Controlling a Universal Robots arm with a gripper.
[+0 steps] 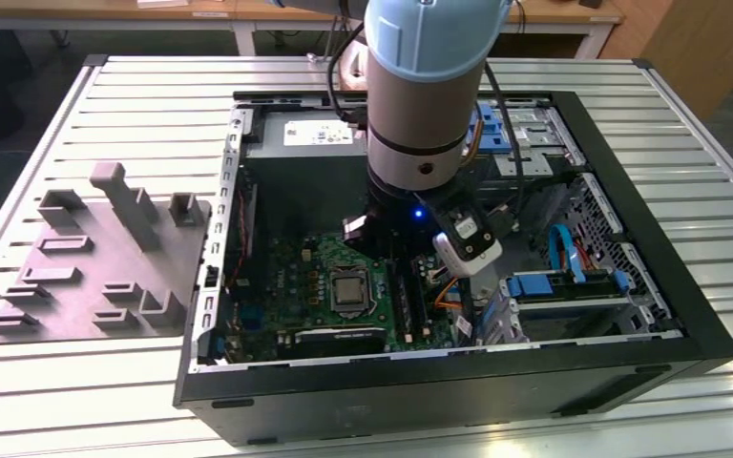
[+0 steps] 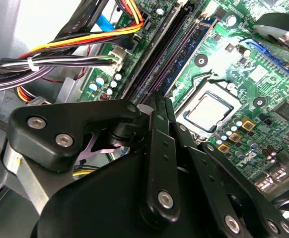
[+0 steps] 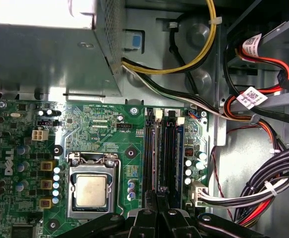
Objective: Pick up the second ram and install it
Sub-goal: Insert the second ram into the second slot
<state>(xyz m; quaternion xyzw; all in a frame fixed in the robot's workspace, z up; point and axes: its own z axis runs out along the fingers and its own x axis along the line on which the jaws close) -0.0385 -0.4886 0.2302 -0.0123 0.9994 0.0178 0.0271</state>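
You are looking at the arm (image 1: 424, 95) reaching down into the open computer case (image 1: 672, 324), which is lying on the slatted worktop (image 1: 87, 410). In the first wrist view the gripper (image 3: 159, 197) is sitting right over the memory slots (image 3: 170, 148) on the green board (image 3: 100, 124), beside the processor (image 3: 91, 191). Its fingers (image 2: 154, 106) are pinching almost fully together, and the second ram (image 3: 160, 153) is running out from between them as a thin dark edge, lining up with the slots. You cannot tell whether it is seating in a slot. The grey holder tray (image 1: 87, 286) is lying on the worktop at the exterior view's left, well apart from the gripper.
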